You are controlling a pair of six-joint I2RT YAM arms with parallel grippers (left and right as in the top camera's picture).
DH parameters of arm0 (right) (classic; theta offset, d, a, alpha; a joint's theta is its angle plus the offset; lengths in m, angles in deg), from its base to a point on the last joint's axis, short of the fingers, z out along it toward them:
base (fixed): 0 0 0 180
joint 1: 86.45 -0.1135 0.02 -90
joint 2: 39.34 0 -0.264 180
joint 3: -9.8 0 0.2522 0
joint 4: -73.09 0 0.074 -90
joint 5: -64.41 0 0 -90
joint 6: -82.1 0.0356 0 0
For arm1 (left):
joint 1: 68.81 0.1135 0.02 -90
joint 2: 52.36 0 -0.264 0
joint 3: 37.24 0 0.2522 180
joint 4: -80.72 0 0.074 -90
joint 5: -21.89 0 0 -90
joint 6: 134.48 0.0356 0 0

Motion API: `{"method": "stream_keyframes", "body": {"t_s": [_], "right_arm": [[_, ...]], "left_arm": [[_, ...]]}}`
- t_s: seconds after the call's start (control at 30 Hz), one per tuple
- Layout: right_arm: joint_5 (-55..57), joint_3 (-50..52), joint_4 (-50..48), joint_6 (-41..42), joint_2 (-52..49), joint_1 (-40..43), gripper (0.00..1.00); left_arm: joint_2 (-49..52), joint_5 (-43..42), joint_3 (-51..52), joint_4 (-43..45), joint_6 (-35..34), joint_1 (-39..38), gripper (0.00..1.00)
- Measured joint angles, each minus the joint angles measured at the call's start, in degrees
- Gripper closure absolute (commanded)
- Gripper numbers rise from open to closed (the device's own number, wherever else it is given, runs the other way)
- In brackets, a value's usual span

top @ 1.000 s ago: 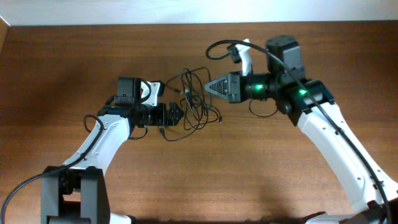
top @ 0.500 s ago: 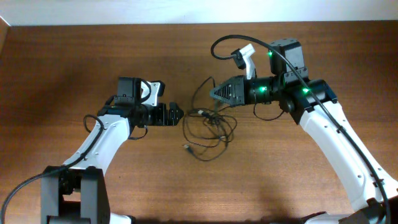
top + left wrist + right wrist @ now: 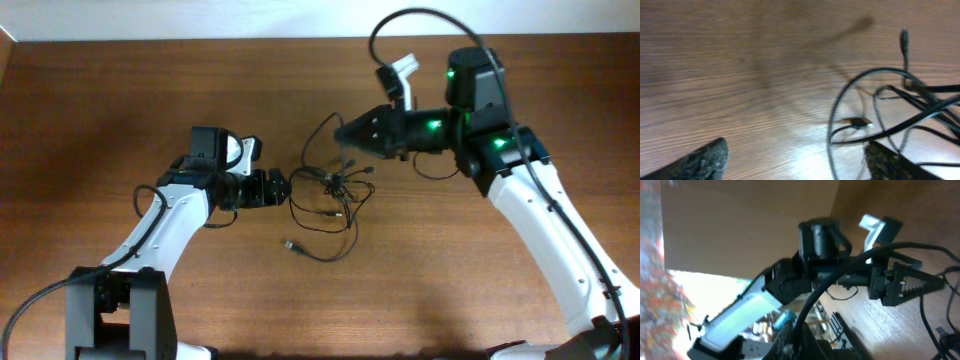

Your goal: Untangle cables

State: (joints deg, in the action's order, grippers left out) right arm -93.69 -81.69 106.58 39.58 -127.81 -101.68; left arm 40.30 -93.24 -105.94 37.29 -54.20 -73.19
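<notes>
While the right gripper is pressed together, pinching one strand of the cables, the rest of the tangle sprawls on the table between both arms. At the tangle's left edge the left gripper is spread wide, with most loops lying off to one side of its fingers.

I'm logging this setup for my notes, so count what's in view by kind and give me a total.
white robot arms: 2
tangle of thin black cables: 1
wooden table: 1
Total: 4
</notes>
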Motion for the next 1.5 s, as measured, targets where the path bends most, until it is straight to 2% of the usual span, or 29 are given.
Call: {"method": "stream_keyframes", "body": {"t_s": [0.07,0.1,0.13,0.17,0.23,0.27,0.33,0.4,0.6,0.73,0.9,0.93,1.07,1.1,1.23,1.33,1.4,1.5], "right_arm": [[-0.4,0.0,0.0,2.6,0.0,1.8,0.96],[-0.6,0.0,0.0,4.5,0.0,2.8,0.96],[-0.8,0.0,0.0,5.3,0.0,3.2,0.96],[-0.9,0.0,0.0,6.0,0.0,3.3,0.96],[-1.1,0.0,-0.1,6.8,0.0,3.3,0.96],[-1.2,0.0,-0.1,6.9,0.0,3.3,0.96],[-1.3,0.0,0.0,7.3,0.0,3.3,0.96],[-1.3,0.0,-0.1,7.6,0.0,3.3,0.96],[-1.5,0.0,0.0,7.8,0.0,3.3,0.96],[-1.5,0.0,0.0,7.8,0.0,3.3,0.96],[-1.5,0.0,0.0,7.9,0.0,3.3,0.96],[-1.5,0.0,0.0,7.8,0.0,3.3,0.96],[-1.4,0.0,0.0,7.8,0.0,3.3,0.96],[-1.4,0.0,-0.1,7.9,0.0,3.3,0.95],[-1.4,0.0,-0.1,7.8,0.0,3.3,0.96],[-1.5,0.0,-0.6,7.9,0.0,3.5,0.96],[-3.1,0.0,-2.8,7.9,0.0,4.5,0.96],[-8.6,0.1,-6.4,7.9,-0.1,8.6,0.96]], "left_arm": [[0.0,2.4,0.0,-0.3,0.0,0.0,0.05],[0.0,3.5,0.0,-0.3,-0.4,0.0,0.16],[0.0,3.3,0.0,-0.3,-0.4,0.0,0.20],[0.0,1.3,0.1,0.3,0.9,0.0,0.21],[0.0,-10.8,0.1,2.6,8.3,0.1,0.24],[0.0,-15.7,0.2,3.0,11.1,0.1,0.20],[0.0,-24.9,0.2,4.4,16.1,0.1,0.02],[0.0,-28.6,0.2,4.7,19.1,0.1,0.03],[0.0,-29.6,0.3,5.1,21.9,0.1,0.04],[0.0,-28.4,0.3,7.9,22.4,-0.2,0.13],[0.1,-25.3,0.3,12.6,22.6,-3.8,0.16],[0.5,-24.6,0.3,13.4,22.6,-5.0,0.25],[4.6,-20.0,0.3,18.9,22.0,-7.6,0.33],[6.1,-19.1,0.6,21.8,20.8,-7.7,0.38],[12.0,-17.3,0.6,32.4,12.3,-7.7,0.67],[14.8,-16.7,0.6,34.1,6.4,-7.7,0.68],[15.5,-14.9,0.6,34.3,2.4,-7.7,0.81],[15.5,-7.8,0.6,30.7,-3.3,-7.7,0.93]]}}
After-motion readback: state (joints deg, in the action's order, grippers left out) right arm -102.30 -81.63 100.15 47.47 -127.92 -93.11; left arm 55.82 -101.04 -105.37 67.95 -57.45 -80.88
